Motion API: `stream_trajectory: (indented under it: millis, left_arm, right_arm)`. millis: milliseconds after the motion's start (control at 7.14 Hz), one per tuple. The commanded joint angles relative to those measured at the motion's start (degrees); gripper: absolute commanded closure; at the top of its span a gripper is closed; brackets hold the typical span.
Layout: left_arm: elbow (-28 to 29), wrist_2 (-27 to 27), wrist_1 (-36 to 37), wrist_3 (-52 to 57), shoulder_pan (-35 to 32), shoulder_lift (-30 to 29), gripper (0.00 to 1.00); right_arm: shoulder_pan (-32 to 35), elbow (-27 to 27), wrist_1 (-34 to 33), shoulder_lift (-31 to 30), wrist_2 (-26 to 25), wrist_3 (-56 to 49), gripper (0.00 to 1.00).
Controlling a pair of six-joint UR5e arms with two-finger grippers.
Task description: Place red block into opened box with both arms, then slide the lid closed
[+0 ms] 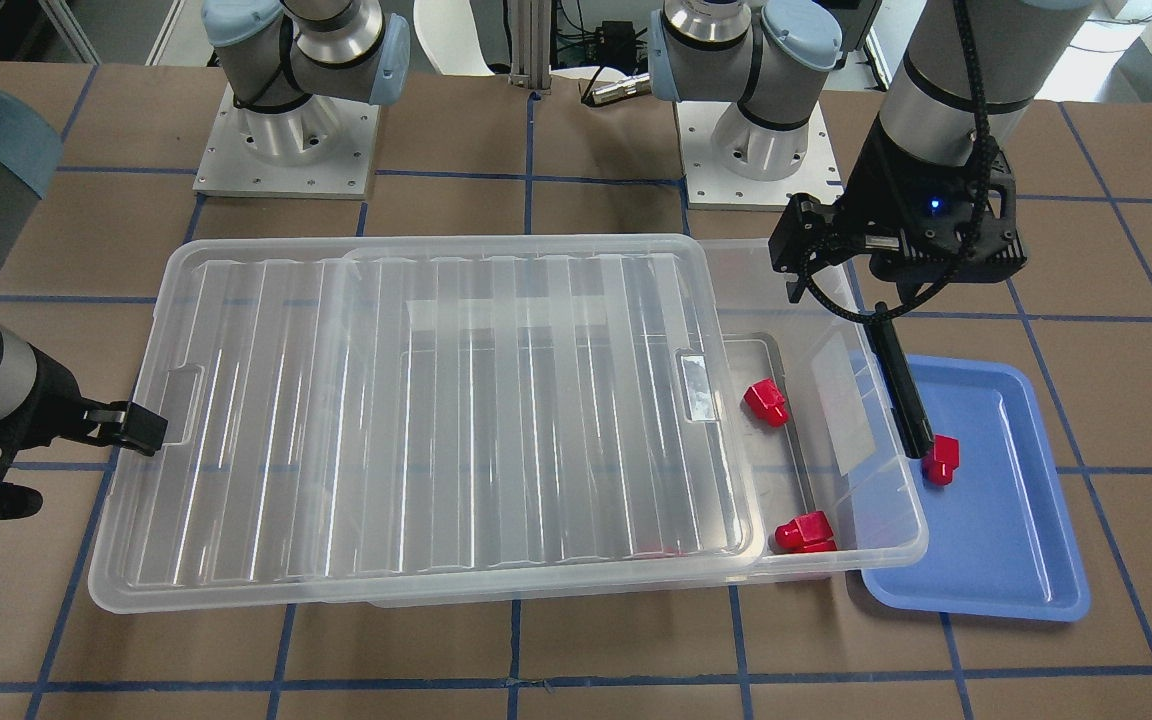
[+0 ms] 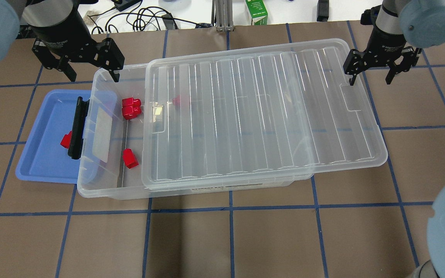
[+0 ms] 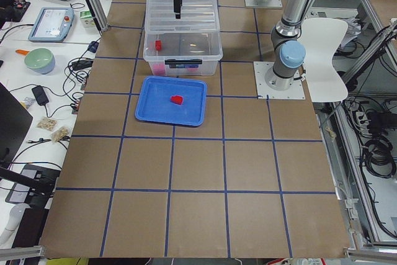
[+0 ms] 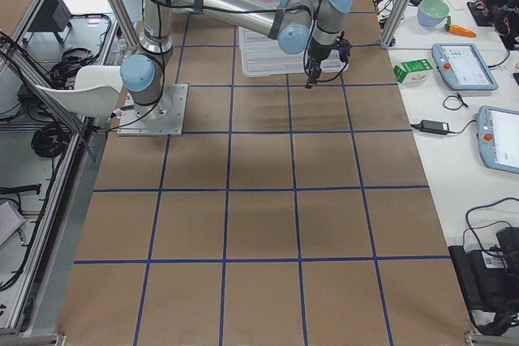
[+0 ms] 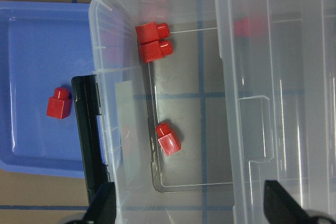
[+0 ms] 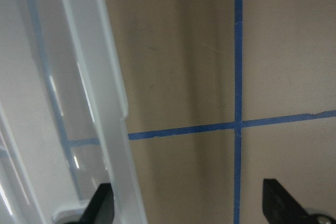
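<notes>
The clear box [image 2: 91,185] has its ribbed lid [image 2: 265,116] slid toward my right side, which leaves the left end uncovered. One red block [image 2: 66,139] lies in the blue tray [image 2: 41,162] beside that end. Two red blocks [image 2: 131,107] sit together in the uncovered part, and a third [image 2: 130,158] lies closer to me. Another red block [image 2: 180,101] shows through the lid. My left gripper [image 2: 91,71] hangs open above the box's far left corner with nothing in it. My right gripper [image 2: 371,73] is open at the lid's right end, one finger [image 6: 102,205] close to the lid's rim.
A black handle bar [image 2: 77,127] runs along the box's left end rim, next to the tray. Both arm bases [image 1: 286,140] stand on the near side of the box. A green carton [image 2: 256,11] and cables lie past the table's far edge.
</notes>
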Motion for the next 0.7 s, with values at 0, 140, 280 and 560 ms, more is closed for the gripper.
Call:
stream_trajectory:
  millis: [0,140,280,560]
  left_arm:
    - [0.00,0.00,0.00,0.00,0.00,0.00,0.00]
    - [-0.09,0.00,0.00,0.00,0.00,0.00,0.00]
    - [-0.09,0.09,-0.09,0.35,0.00,0.09,0.00]
    - [-0.09,0.09,-0.35,5.68,1.66,1.14,0.00]
  right_arm:
    - [-2.20,-0.01,0.03,0.00,-0.20,-1.58,0.00]
    - [-2.38,-0.01,0.03,0.09,-0.20,-2.02,0.00]
    - [-2.56,-0.01,-0.06,0.18,-0.72,-2.20,0.00]
    - [-2.91,-0.01,0.03,0.09,-1.96,-3.68,0.00]
